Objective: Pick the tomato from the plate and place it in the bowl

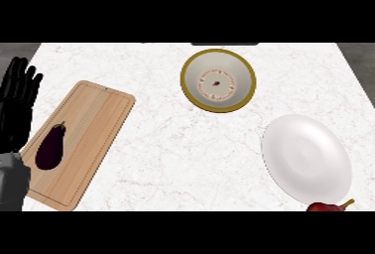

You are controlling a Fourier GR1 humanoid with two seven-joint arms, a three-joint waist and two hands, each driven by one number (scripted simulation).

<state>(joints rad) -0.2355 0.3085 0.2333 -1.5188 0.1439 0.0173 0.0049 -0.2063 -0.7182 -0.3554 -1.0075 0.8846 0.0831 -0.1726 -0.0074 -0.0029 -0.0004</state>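
- Head view, top down: left hand (18, 101) sits at the view's left edge, fingers straight and up, holding nothing, resting.
- Right hand: not in shot at all, so no call on its fingers.
- White plate (306, 158) at right of the desk, and it's bare, no tomato on it.
- Red thing (324, 207) w/ a yellowish stem peeks in at the bottom edge, just below the plate's rim. Prob. the tomato, but it's cut off by the frame, can't be sure. Whether anything holds it: can't tell.
- Bowl (218, 80) up top centre, gold rim, pale inside w/ a small dark mark at its base. Nothing red in it.
- Progress, my read: the tomato looks off the plate, so pick seems under way or done. Placement not yet done: bowl's got no tomato. Left to do: carry it up and left past the plate, set it in the bowl.
- Off-task stuff: wooden cutting board (86, 141) at left, angled, w/ a dark purple eggplant (50, 147) lying on it, near the left hand but apart.
- Surface: white marble desk (176, 149) w/ faint veins. Grey floor strip shows at top corners. Dark object at the far top edge, too little visible to name.
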